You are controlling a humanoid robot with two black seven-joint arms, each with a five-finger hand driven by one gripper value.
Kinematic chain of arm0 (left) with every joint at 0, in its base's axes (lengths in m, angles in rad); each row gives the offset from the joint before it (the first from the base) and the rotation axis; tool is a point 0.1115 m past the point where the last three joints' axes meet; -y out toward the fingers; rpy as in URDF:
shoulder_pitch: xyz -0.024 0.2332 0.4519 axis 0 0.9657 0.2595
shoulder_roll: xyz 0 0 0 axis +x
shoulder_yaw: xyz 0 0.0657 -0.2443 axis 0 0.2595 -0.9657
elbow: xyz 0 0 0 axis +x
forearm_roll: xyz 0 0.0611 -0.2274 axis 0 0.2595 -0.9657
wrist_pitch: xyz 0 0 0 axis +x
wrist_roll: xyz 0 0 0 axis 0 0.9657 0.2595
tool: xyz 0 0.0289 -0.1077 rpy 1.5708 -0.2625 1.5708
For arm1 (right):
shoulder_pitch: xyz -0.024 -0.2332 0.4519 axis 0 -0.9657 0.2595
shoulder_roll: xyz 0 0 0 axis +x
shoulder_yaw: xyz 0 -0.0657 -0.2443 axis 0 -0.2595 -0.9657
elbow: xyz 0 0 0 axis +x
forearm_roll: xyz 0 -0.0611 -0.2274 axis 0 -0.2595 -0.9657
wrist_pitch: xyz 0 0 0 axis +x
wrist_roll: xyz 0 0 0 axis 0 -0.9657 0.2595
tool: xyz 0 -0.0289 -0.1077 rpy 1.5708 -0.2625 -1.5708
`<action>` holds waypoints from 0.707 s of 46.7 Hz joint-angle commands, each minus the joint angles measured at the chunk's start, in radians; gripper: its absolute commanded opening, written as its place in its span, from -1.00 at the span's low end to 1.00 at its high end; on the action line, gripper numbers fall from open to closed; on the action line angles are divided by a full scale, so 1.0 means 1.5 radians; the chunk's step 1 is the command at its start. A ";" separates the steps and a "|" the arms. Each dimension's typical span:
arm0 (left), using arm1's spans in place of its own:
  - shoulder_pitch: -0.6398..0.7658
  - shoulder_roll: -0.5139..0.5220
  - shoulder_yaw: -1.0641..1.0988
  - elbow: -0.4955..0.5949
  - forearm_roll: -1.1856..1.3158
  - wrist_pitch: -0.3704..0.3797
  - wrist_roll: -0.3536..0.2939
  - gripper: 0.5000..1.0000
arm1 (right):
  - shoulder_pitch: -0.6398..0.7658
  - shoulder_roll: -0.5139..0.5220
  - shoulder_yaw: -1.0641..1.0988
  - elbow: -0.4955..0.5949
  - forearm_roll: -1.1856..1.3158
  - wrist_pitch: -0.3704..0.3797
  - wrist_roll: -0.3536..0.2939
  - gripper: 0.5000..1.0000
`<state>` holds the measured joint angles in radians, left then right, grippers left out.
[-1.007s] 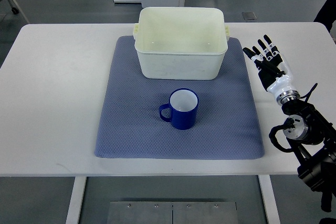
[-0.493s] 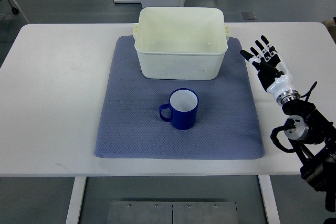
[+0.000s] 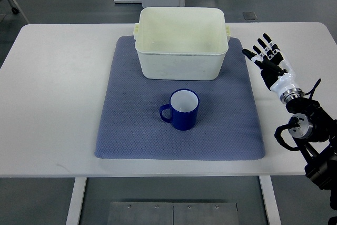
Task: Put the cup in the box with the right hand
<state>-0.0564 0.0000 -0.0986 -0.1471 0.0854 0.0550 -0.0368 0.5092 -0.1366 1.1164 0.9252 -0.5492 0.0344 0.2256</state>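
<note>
Since a second ago my right hand has shifted only slightly, drifting a touch rightward over the bare table; cup and box are unmoved. Fingers spread and straight, holding nothing. Left arm not in view.

Blue cup stands upright on the grey mat, mouth up, handle pointing toward picture left, away from my hand. Cream box sits just beyond it on the mat's far edge, open and empty, apart from the cup.

Risks as I judge them: my approach comes from the handle-free side, so the grip must wrap the smooth body; a loose wrap could let it slip. Coming in low, I might nudge the cup and tip it. On the lift, the near box wall sits in the path; too shallow a carry would knock the cup against the rim.

Nothing else lies between hand and cup.
</note>
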 commanded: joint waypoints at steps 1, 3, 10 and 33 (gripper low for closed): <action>0.000 0.000 -0.001 0.000 0.000 0.000 0.000 1.00 | 0.003 0.001 0.000 0.000 0.000 0.000 0.004 1.00; 0.000 0.000 -0.001 0.000 0.000 0.000 0.000 1.00 | 0.004 0.002 0.000 0.001 0.000 0.000 0.006 1.00; 0.000 0.000 0.001 0.000 0.000 0.000 0.000 1.00 | 0.003 0.003 0.000 0.000 0.000 -0.001 0.018 1.00; 0.000 0.000 0.001 0.000 0.000 0.000 0.000 1.00 | -0.001 -0.001 0.001 -0.007 0.006 0.000 0.018 1.00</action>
<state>-0.0563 0.0000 -0.0986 -0.1472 0.0850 0.0551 -0.0369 0.5081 -0.1325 1.1172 0.9082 -0.5422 0.0321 0.2555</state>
